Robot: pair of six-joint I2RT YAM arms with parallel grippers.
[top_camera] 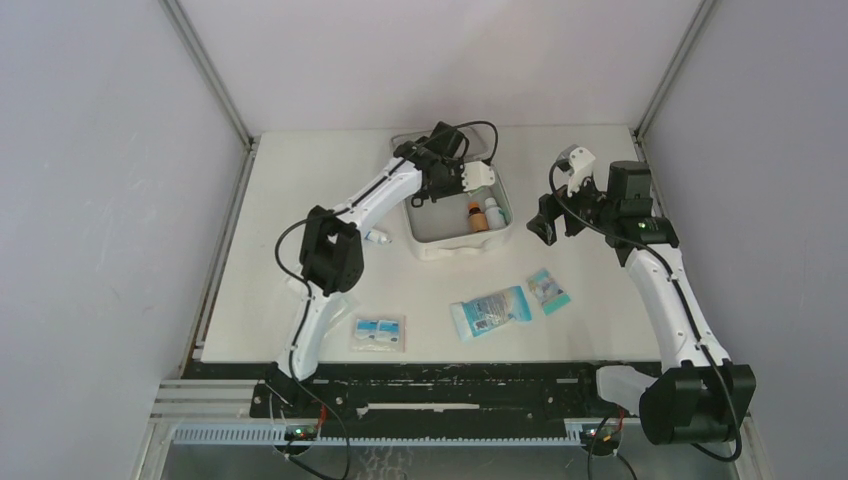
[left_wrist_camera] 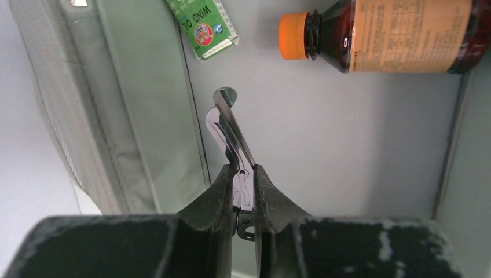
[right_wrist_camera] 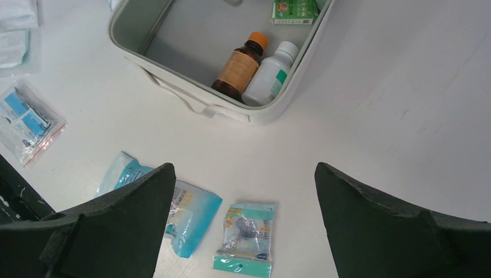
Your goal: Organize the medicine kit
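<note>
While the left gripper point(left_wrist_camera: 243, 171) is clenched hard on the shank of a thin metal tool point(left_wrist_camera: 227, 119), I can't tell whether that tool is a pair of tweezers or a clipper. Its pads close around it with a narrow gap showing. The tool's long axis runs straight out from the fingers, leaning slightly left, and its tip stops short of a green box point(left_wrist_camera: 202, 23) at the far end.

Directly under the tool is the grey floor of the medicine kit point(right_wrist_camera: 173, 81), which sits open at the back middle of the table point(right_wrist_camera: 405, 87). The tool lies roughly parallel to the kit's side wall and just beside it. A brown bottle point(left_wrist_camera: 394, 35) with an orange cap lies across the floor to the other side, well clear of the tip. I can't tell whether the tool touches the floor yet.

So my judgement is that the drop spot is the bare strip between wall and bottle, and the left arm is the one already over it.

The right gripper point(right_wrist_camera: 243, 174) has its fingers spread wide and grasps nothing. It hangs off the kit's right side, looking down on the brown bottle, a white bottle point(right_wrist_camera: 269, 72), and the loose things outside the kit: a small packet point(right_wrist_camera: 246, 234), a blue packet point(right_wrist_camera: 185, 217) and a zip bag point(right_wrist_camera: 26, 121).
</note>
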